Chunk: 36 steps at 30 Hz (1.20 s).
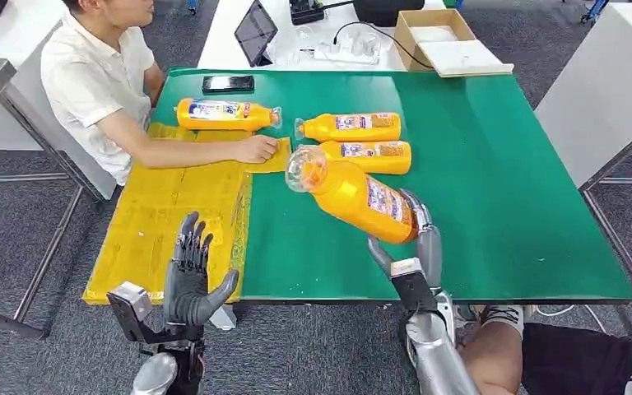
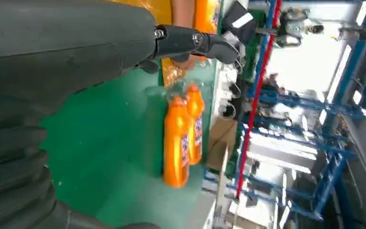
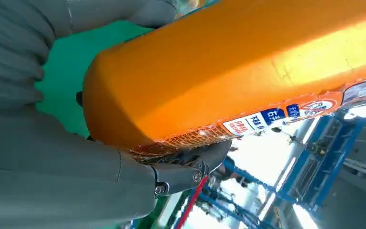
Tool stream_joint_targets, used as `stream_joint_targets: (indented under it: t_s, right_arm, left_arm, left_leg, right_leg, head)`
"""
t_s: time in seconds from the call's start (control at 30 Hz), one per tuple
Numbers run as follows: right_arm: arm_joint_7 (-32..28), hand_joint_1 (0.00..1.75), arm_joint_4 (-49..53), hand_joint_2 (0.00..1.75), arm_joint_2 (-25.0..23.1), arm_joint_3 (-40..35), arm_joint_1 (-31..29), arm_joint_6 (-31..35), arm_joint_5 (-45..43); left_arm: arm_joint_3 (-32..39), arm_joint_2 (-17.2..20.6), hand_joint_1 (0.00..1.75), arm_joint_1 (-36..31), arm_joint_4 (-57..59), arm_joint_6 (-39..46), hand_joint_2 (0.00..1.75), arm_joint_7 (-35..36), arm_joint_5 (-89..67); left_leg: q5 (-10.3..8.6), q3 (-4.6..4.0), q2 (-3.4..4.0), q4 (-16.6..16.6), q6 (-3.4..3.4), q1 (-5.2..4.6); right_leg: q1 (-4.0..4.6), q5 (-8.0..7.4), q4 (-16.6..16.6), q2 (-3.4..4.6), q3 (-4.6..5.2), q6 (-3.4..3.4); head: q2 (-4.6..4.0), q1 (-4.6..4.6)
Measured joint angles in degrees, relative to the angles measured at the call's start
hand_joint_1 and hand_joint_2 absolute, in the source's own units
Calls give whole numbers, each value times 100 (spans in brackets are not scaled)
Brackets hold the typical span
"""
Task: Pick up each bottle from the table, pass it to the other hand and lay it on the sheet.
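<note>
1. Above the green table (image 1: pixel 494 197), the right hand (image 1: pixel 415 243) gripped an orange bottle (image 1: pixel 354 196) by its base end, with the clear cap end pointing up and toward the sheet side; the bottle was lifted off the surface and tilted.
2. Close up from the right wrist, the bottle's orange body (image 3: pixel 228 67) lay across the palm, with a dark finger (image 3: pixel 190 167) curled beneath its label.
3. Near the table's front edge, the left hand (image 1: pixel 191 276) was raised with its fingers spread and nothing in it, over the near part of the yellow sheet (image 1: pixel 164 222).
4. Two more bottles (image 1: pixel 354 127) (image 1: pixel 366 156) lay side by side on the green surface behind the held one.
5. A fourth bottle (image 1: pixel 226 113) lay at the far end of the sheet.
6. A seated person's hand (image 1: pixel 257 148) rested on the sheet just below that bottle.
7. A black phone (image 1: pixel 228 83) lay near the table's far edge.
</note>
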State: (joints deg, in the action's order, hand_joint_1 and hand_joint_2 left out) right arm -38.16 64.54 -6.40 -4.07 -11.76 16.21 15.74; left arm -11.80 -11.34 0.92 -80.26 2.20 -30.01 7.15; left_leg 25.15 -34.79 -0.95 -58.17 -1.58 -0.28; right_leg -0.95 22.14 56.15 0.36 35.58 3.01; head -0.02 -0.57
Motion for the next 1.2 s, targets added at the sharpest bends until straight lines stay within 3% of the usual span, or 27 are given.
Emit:
stream_joint_targets:
  t_s: [0.2,0.77,1.2]
  right_arm:
    - [0,175,-229,175,-98,-600,-158,-281,439]
    - [7,175,-1403,175,-671,-1899,-589,-268,831]
    - [13,175,-1751,175,-763,-2144,-785,-292,820]
  left_arm:
    - [-206,2,0,-38,2,-488,175,-101,-258]
    - [-405,-160,0,-456,140,-416,175,-164,13]
    - [-405,-181,0,-543,282,-458,175,-188,150]
  left_leg:
    - [0,0,2,0,0,-1]
    - [-2,-2,1,0,1,1]
    - [-2,-5,2,0,1,0]
  right_leg:
    - [-1,-1,0,1,1,0]
    - [0,0,2,1,4,0]
    - [0,0,1,1,9,0]
  head:
    - [0,-2]
    - [0,-2]
    - [0,-2]
